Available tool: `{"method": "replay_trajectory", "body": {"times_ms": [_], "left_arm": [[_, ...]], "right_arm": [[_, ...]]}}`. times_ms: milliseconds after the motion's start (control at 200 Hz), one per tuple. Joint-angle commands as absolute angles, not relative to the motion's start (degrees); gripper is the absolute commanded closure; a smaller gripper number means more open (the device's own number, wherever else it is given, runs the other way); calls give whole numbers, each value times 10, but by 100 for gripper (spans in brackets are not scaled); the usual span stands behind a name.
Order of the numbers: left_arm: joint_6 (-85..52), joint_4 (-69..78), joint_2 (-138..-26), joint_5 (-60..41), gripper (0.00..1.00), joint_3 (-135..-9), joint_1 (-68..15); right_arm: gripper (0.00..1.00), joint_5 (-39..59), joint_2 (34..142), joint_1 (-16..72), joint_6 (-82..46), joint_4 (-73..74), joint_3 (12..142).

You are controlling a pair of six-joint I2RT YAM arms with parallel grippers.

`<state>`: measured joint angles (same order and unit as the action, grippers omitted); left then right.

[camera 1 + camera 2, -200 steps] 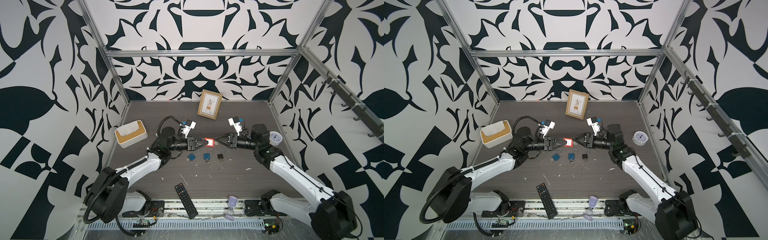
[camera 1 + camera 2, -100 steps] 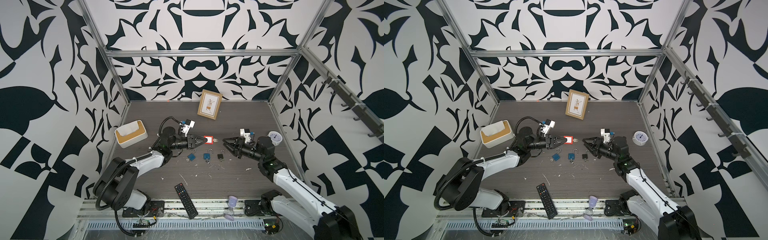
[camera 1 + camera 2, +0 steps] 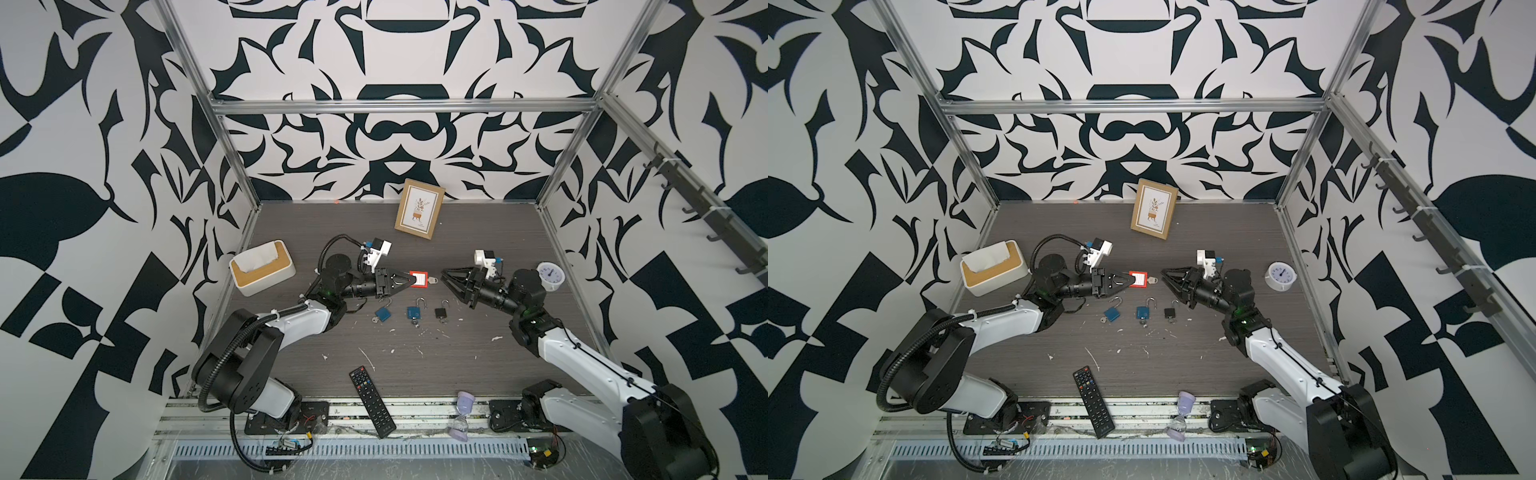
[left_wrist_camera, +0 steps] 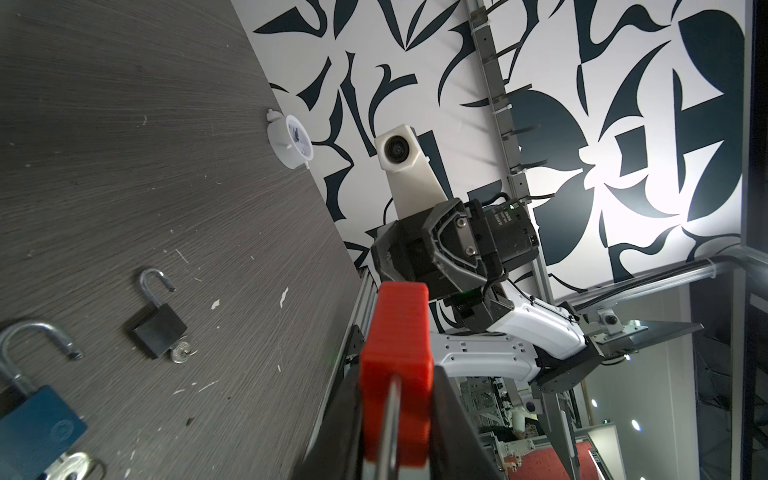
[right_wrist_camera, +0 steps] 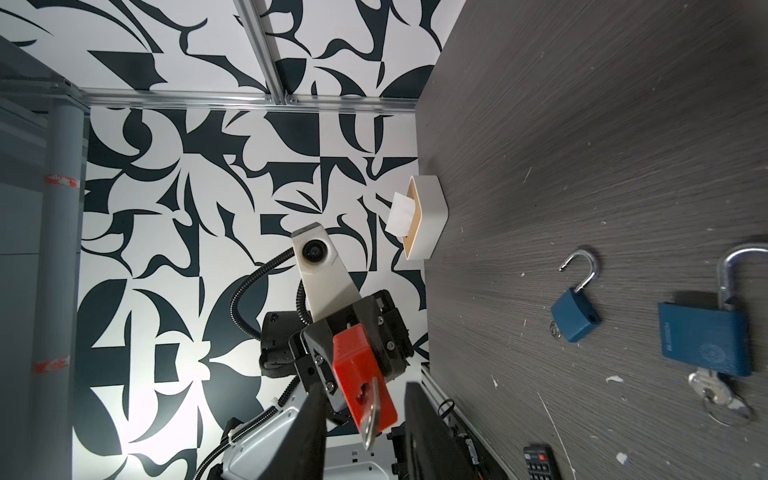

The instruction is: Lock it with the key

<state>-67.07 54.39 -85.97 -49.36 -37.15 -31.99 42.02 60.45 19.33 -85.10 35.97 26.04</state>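
Note:
In both top views my left gripper is shut on a red padlock and holds it above the table. A silver key sticks out of the padlock toward my right gripper. That gripper is open, its tips just right of the key. In the right wrist view the key hangs from the red padlock between my two black fingers, with a gap on each side. The left wrist view shows the padlock clamped between dark jaws.
Two blue padlocks and a black padlock lie open-shackled on the table below the grippers, each with a key. A tissue box sits at left, a white clock at right, a picture frame behind and a remote in front.
My right gripper, which was at the key a second ago, has drawn back to the right and its jaws have narrowed. The left gripper still holds the red padlock.

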Motion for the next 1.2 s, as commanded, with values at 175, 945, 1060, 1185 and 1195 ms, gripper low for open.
{"method": "replay_trajectory", "body": {"times_ms": [175, 945, 1060, 1185, 1195], "left_arm": [[-695, 601, -871, -507, 100, -369, -319], [-710, 605, -881, -517, 100, -375, -319], [-756, 655, -890, -526, 100, -378, -319], [-836, 735, -908, -532, 100, -383, -319], [-841, 739, -909, -532, 100, -383, -318]], "right_arm": [[74, 458, 632, 200, -848, 435, 266], [93, 499, 657, 219, -805, 455, 277], [97, 508, 650, 219, -769, 465, 274], [99, 508, 628, 219, -735, 493, 266], [99, 507, 626, 219, -732, 494, 265]]}}
